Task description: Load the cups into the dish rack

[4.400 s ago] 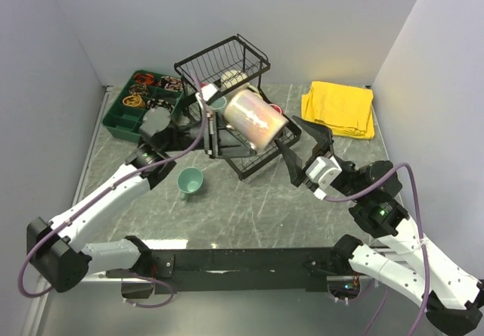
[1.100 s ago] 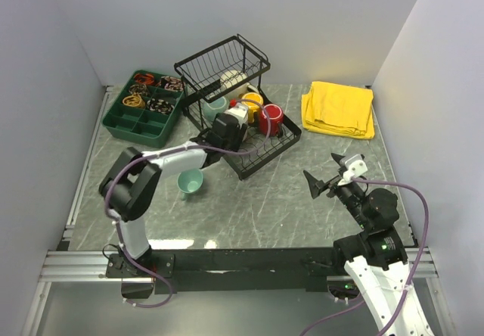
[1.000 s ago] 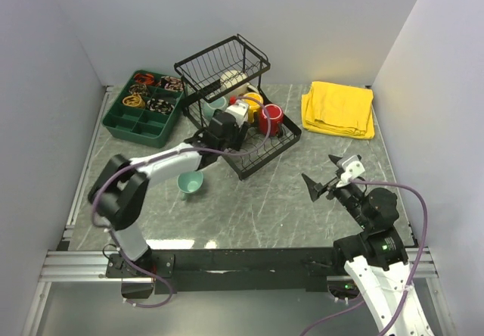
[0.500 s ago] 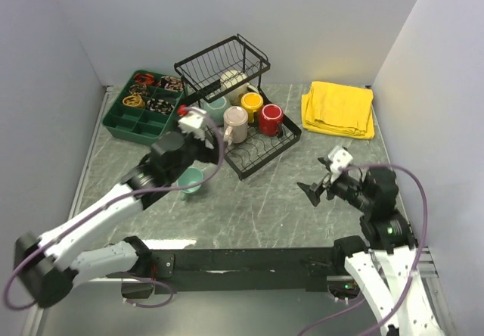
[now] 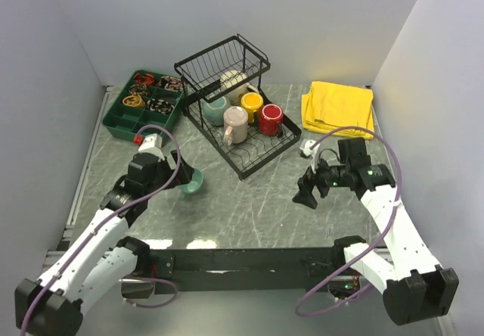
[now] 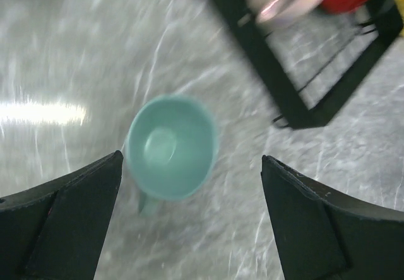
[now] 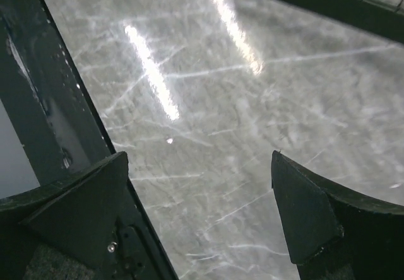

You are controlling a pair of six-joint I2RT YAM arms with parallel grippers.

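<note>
Hovering over the small teal mug [image 6: 170, 147] with the left gripper [image 6: 190, 159] spread wide, empty.
Leave the right gripper [image 7: 199, 160] aside, spread and empty. Lower straight, centring the bowl, clear of its handle; close gently. Stands upright on the table [image 5: 249, 207] between both fingers [image 6: 63, 217], touching neither, just short of the dish rack [image 5: 271, 154].

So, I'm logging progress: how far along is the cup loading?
Done: five cups in the rack, cream, grey-green, pink, yellow, red. In hand: nothing gripped; the left gripper hangs open over the teal cup on the table, the right gripper is open and empty. Left: that teal cup.
</note>
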